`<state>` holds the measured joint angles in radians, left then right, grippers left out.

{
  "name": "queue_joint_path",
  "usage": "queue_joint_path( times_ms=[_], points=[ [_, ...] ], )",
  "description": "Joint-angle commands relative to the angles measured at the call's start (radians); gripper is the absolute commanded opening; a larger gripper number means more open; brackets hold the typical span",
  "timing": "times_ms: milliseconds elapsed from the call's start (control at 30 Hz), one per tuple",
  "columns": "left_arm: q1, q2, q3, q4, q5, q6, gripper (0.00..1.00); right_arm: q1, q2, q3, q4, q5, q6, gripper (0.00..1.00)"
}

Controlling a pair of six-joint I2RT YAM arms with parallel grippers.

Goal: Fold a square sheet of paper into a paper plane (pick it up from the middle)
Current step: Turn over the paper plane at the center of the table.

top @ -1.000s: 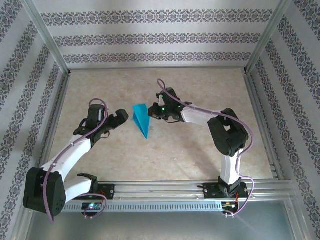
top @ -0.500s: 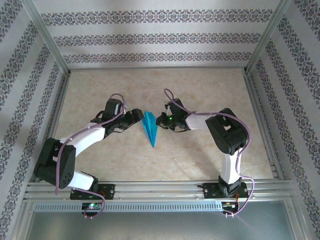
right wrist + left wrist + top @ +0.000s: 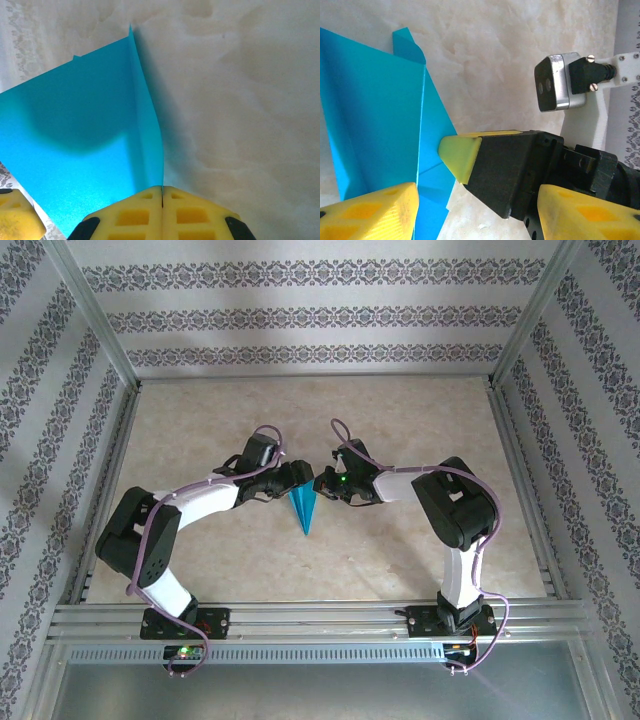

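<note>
I see bright, even, diffuse light — top view sharp. Right wrist: soft dark shadow across the paper plane, left of its crease; close foreground below it blurs.

the paper plane, teal and folded, with a sharp crease running down it, takes up the left of the view over the pale marbled desk. the left tool has its two yellow fingers wide apart at the bottom corners, one of them in front of the paper's lower part. between them the black-bodied right tool reaches in, its yellow tip touching the paper's right edge. a silver camera block sits above on its white wrist.
</note>
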<state>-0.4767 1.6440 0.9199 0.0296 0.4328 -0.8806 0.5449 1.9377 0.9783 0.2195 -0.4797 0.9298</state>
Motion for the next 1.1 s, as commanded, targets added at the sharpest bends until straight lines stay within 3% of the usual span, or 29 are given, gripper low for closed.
queue_joint_path(
  times_ms=[0,133,600,767,1067],
  points=[
    [-0.014,0.02,0.026,-0.098,-0.069,0.013,0.64,-0.01,-0.027,-0.018,0.015,0.011,0.014,0.0],
    [-0.013,0.02,0.01,-0.108,-0.107,0.009,0.66,-0.012,-0.028,-0.023,0.015,0.013,0.017,0.0],
    [-0.019,0.043,-0.035,-0.138,-0.08,0.022,0.69,-0.017,-0.023,-0.032,0.017,0.015,0.035,0.0],
    [-0.03,0.048,-0.033,-0.109,-0.017,0.042,0.64,-0.017,-0.021,-0.03,0.018,0.01,0.038,0.0],
    [-0.064,0.057,-0.006,-0.19,-0.03,0.063,0.58,-0.019,-0.018,-0.026,0.015,0.01,0.04,0.0]
  ],
)
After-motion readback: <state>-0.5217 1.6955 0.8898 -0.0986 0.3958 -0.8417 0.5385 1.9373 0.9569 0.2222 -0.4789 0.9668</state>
